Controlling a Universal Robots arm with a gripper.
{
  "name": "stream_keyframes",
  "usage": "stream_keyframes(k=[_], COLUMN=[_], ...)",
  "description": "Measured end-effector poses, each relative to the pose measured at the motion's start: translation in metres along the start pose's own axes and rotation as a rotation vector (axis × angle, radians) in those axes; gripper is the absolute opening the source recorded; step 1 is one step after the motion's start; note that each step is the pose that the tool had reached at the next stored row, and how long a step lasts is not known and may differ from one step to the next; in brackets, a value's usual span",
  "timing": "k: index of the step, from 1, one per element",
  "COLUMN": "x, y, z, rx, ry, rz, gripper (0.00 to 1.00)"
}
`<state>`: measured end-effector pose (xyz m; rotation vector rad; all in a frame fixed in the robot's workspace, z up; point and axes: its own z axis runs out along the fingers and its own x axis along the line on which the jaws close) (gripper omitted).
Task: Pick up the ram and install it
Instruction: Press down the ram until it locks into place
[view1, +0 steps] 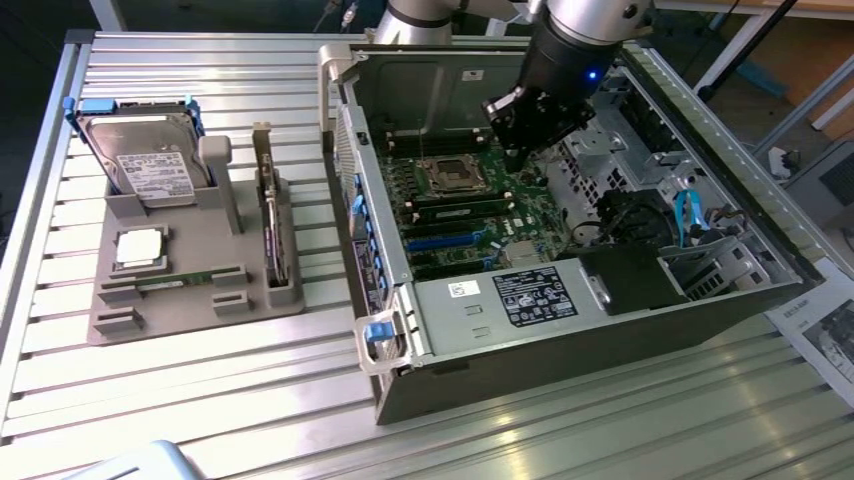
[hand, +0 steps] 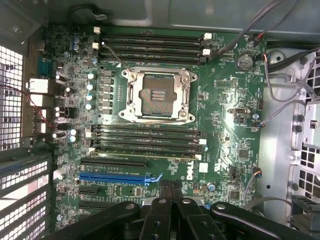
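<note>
The gripper (view1: 514, 160) hangs inside the open computer case (view1: 694, 320), in the upper middle of the exterior view, low over the motherboard (view1: 461, 225) and just beside the processor socket (view1: 447, 175). In the wrist view its two black fingers (hand: 161, 202) are pressed together with no gap, and nothing is caught between them; the gripper (hand: 170, 189) holds nothing. The ram (hand: 150, 153) shows in that view as a slim, pale-edged stick seated in the memory slot of the bank between the socket (hand: 157, 95) and the blue expansion slot (hand: 117, 177), the slot of that bank closest to the fingertips; the white latches (hand: 204, 148) at its end stand by it, though whether they are fully snapped in cannot be told. The other slots of that bank look dark. At the left of the exterior view, well apart from the case, a grey holder tray (view1: 187, 310) lies on the slatted metal table (view1: 200, 400). It carries a hard drive (view1: 140, 160) leaning at its far end, a square silver processor chip (view1: 140, 248), an upright dark expansion card (view1: 274, 235) along its right edge, and a thin greenish strip (view1: 174, 283) in a front groove, too small to identify.
</note>
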<state>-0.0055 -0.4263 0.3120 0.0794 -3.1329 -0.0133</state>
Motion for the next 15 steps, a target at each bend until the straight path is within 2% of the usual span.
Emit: stream_keyframes(k=[3,9,15], x=[0.0085,0.0088,0.0089], y=[0.0007,0.0072,0.0072], z=[0.0005,0.0013,0.0013], rx=[-0.0004,-0.0006,-0.0006], ry=[-0.0012,-0.0014,-0.0014], rz=[0.012,0.017,0.017], gripper=[0.1,0.1,0.1])
